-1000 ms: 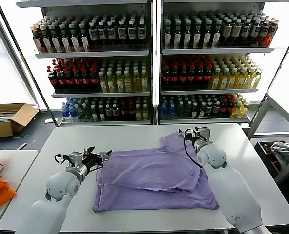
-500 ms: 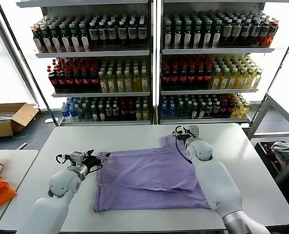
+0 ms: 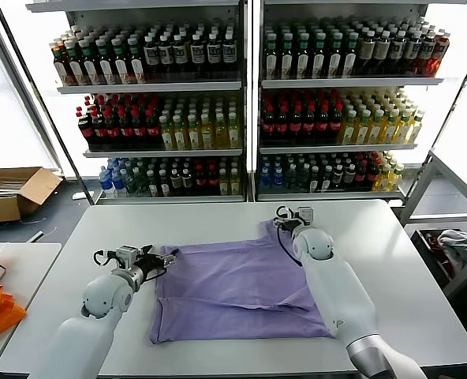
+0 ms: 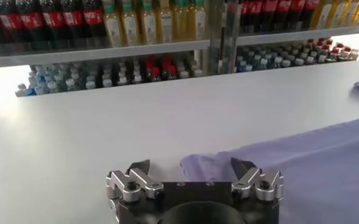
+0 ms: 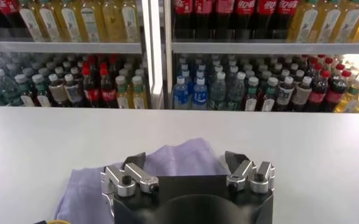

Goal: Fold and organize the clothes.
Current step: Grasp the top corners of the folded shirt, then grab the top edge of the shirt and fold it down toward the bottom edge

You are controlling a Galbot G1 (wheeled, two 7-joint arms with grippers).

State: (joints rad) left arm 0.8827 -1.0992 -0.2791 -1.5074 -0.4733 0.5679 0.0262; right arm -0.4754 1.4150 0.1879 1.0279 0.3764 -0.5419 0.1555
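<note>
The lavender T-shirt (image 3: 241, 288) lies flat mid-table (image 3: 399, 260), the left gripper (image 3: 149, 259) spread wide at its left-edge corner, the right gripper (image 3: 291, 213) spread wide over its far sleeve.

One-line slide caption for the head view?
Both open grippers, left and right, poised at opposite edges of a lavender short-sleeved T-shirt on the white table.

the right arm (image 3: 332, 292) lies over the t-shirt (image 3: 233, 288) at centre right of the head view, hiding that edge. bottle labels on the shelves (image 3: 241, 83) are too small to read. the cardboard box (image 3: 13, 193) runs off the left edge.
</note>
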